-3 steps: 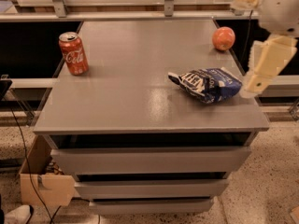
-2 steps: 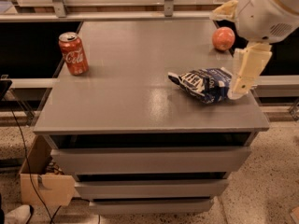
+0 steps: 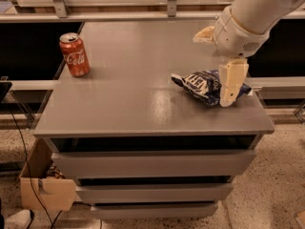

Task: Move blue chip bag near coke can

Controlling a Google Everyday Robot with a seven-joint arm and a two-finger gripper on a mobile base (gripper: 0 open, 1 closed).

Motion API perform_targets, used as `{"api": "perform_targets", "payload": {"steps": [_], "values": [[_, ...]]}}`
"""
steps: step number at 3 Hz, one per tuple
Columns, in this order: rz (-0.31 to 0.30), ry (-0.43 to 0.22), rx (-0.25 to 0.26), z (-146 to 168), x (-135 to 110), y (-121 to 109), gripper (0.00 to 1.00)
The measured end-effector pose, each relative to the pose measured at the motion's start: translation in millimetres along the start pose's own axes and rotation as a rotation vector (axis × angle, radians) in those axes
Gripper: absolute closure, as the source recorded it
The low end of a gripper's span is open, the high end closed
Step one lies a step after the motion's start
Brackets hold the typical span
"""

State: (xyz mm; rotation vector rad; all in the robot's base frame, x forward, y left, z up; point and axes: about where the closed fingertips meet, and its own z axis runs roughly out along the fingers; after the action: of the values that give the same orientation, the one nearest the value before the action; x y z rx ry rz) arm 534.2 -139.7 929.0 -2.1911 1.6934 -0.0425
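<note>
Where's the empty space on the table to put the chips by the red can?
The table is bare across the middle, from the coke can rightward to the blue chip bag, and along the front edge. It is crowded only at the right, where the gripper hangs at the bag.

The matt plastic gripper (image 3: 231,86) hangs over the blue chip bag (image 3: 201,83) of crinkled, shiny foil. Left of it, the coke can (image 3: 75,55) is glossy metal, the table (image 3: 143,56) smooth.
</note>
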Motion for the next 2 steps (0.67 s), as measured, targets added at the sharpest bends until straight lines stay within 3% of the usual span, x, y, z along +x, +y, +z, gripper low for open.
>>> {"api": "perform_targets", "payload": {"steps": [1, 2], "values": [[-0.009, 0.017, -0.043, 23, 13, -7, 0.00], [-0.011, 0.025, -0.078, 37, 20, -9, 0.16]]}}
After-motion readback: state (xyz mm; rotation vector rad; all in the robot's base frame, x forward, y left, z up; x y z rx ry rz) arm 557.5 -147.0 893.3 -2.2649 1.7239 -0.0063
